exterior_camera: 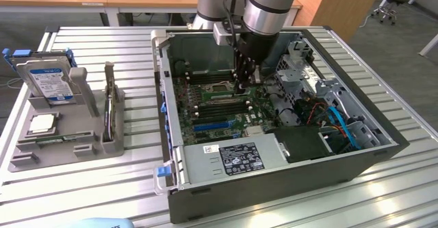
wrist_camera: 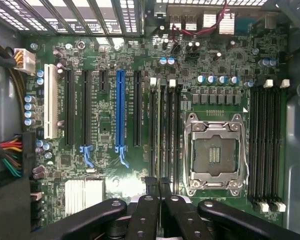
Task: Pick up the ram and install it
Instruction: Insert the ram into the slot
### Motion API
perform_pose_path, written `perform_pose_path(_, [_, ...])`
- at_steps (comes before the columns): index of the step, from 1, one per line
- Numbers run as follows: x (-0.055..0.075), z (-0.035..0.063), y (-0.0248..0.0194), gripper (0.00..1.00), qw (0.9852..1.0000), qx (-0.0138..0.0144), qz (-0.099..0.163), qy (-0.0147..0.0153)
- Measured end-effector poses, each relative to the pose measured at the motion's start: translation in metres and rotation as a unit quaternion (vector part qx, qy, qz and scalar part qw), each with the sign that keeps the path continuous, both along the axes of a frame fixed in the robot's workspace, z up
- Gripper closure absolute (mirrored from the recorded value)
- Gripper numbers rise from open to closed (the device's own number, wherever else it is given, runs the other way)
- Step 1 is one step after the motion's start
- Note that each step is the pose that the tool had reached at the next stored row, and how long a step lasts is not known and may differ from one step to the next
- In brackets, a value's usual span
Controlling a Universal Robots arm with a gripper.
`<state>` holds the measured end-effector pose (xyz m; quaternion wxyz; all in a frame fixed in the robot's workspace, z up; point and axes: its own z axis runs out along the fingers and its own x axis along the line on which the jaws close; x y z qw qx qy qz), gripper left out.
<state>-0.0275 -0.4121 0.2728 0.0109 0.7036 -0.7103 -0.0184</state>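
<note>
Open computer case [exterior_camera: 274, 194] on a slatted bench, with the gripper [exterior_camera: 241, 88] lowered over the motherboard [wrist_camera: 105, 150]. The black fingers [wrist_camera: 151, 200] are drawn almost together and are pinched on the ram [wrist_camera: 156, 130]. The ram is seen edge-on from the wrist as a long, thin, dull strip. It is held above the memory slots on the side of the blue expansion slot [wrist_camera: 120, 107]. Its green face shows in the view from outside, and it is not yet seated. A black-and-white label [exterior_camera: 239, 159] is carried on the power supply, and a blue label on the hard drive [exterior_camera: 51, 82] in the grey tray [exterior_camera: 48, 162]. Neither can be read.
</note>
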Motion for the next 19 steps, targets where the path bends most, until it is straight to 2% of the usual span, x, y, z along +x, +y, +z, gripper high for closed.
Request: perform_pose_path(19, [-0.0001, -0.0095, 0.0000, 0.88, 1.0000, 0.0000, 0.000, 0.0000])
